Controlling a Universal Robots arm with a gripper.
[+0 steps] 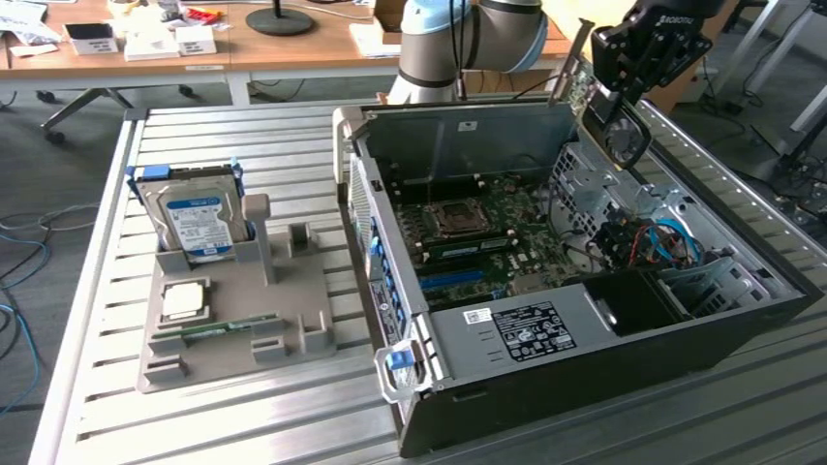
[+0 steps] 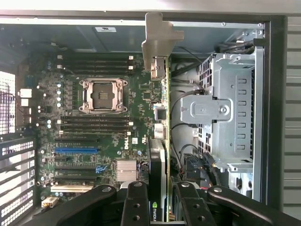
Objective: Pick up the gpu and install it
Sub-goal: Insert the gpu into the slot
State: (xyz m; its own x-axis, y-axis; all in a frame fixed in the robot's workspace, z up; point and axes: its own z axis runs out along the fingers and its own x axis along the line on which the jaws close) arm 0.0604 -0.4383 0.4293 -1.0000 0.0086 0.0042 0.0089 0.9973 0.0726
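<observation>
Clenches jaws on the thin green circuit-board gpu (image 2: 162, 155) with its silver metal bracket (image 2: 160, 35), holding it edge-on above the green motherboard (image 2: 141, 94) inside the open black computer case (image 1: 621, 378) on the slatted metal worktop (image 1: 259, 417): picked up, not yet seated.

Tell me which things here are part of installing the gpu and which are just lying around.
Part of the job:
- gpu, gripped in the end effector
- open computer case
- its motherboard

Just lying about:
- hard drive, standing in the grey holder
- memory stick and square chip, lying on that holder
</observation>
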